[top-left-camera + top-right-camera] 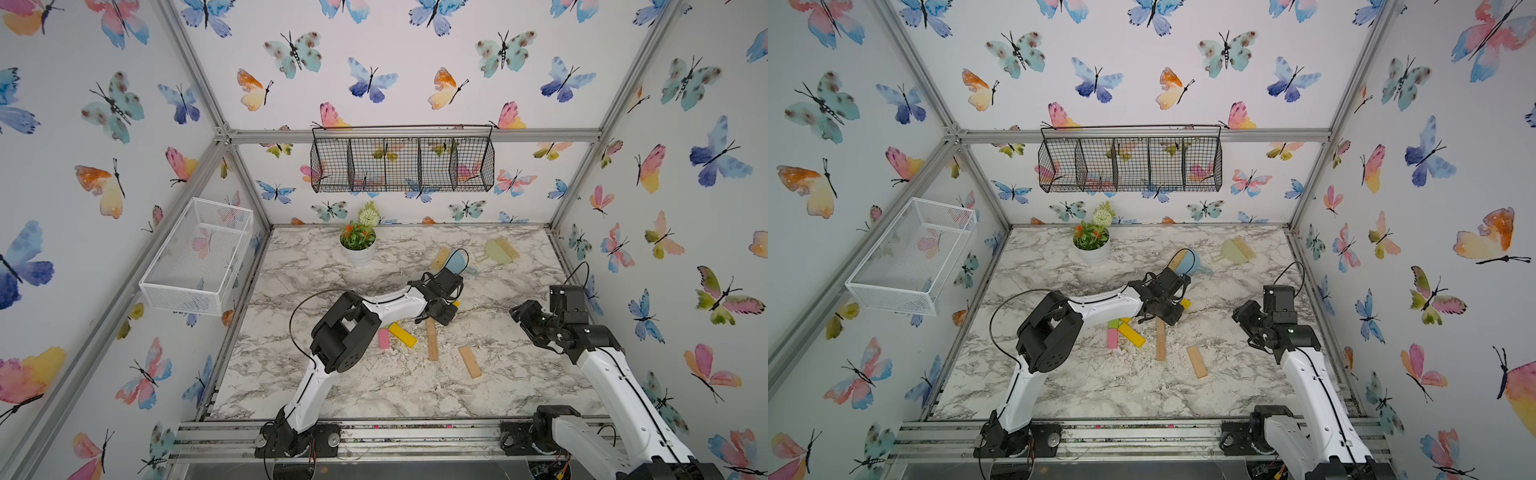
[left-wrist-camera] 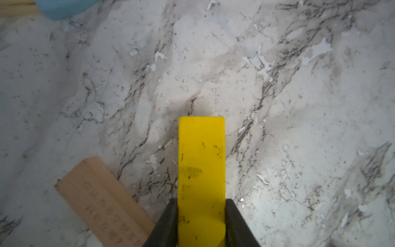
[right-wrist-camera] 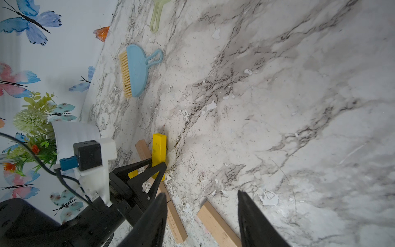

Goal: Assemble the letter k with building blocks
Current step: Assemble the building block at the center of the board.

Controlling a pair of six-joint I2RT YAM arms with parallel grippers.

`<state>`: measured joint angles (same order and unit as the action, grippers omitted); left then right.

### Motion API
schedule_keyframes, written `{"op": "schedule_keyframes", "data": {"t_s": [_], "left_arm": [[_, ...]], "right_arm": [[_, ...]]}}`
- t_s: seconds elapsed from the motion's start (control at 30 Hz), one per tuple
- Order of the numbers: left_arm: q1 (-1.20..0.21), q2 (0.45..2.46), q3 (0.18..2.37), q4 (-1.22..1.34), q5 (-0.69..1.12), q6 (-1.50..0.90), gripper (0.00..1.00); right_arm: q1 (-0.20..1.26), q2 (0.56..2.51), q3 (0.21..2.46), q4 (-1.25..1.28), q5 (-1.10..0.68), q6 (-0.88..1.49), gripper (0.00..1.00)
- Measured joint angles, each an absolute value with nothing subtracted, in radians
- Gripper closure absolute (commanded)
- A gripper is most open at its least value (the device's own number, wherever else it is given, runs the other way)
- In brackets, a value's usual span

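Your two arms, left point(image 1: 390, 301) and right point(image 1: 611, 374), wear white shells between black joint housings. A thin black cable point(image 1: 290, 324) loops off each. Your left hand point(image 2: 201, 202) has black triangular fingers point(image 2: 164, 226), a white camera mount point(image 3: 94, 177) and a blue plug point(image 3: 68, 163).

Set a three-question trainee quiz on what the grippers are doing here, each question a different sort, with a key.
1. True or false: the right gripper is shut on a block.
2. Multiple choice: the left gripper is shut on: A, a red ball; B, a yellow block; C, nothing.
3. Fill in the blank: the mini dustpan lying nearest the left gripper is coloured ____.

Key:
1. False. Its jaws stand apart with nothing between them.
2. B.
3. Blue.
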<state>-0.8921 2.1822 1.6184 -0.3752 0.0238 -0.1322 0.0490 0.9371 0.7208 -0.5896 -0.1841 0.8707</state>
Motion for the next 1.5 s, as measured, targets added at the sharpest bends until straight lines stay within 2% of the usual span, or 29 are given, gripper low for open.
{"op": "schedule_keyframes", "data": {"t_s": [0.6, 1.07, 1.23, 1.37, 1.5], "left_arm": [[-0.892, 2.182, 1.618, -0.375, 0.025, -0.136, 0.64], [-0.892, 2.182, 1.618, -0.375, 0.028, -0.136, 0.59], [-0.892, 2.183, 1.627, -0.385, 0.028, -0.134, 0.49], [-0.892, 2.183, 1.692, -0.421, 0.023, -0.126, 0.29], [-0.892, 2.183, 1.792, -0.447, 0.019, -0.113, 0.22]], "right_arm": [[0.049, 0.937, 0.715, -0.59, -0.184, 0.871, 0.45], [0.049, 0.937, 0.71, -0.59, -0.185, 0.871, 0.45], [0.049, 0.937, 0.709, -0.588, -0.186, 0.871, 0.45], [0.049, 0.937, 0.706, -0.587, -0.19, 0.87, 0.45], [0.049, 0.938, 0.705, -0.582, -0.196, 0.867, 0.45]]}}
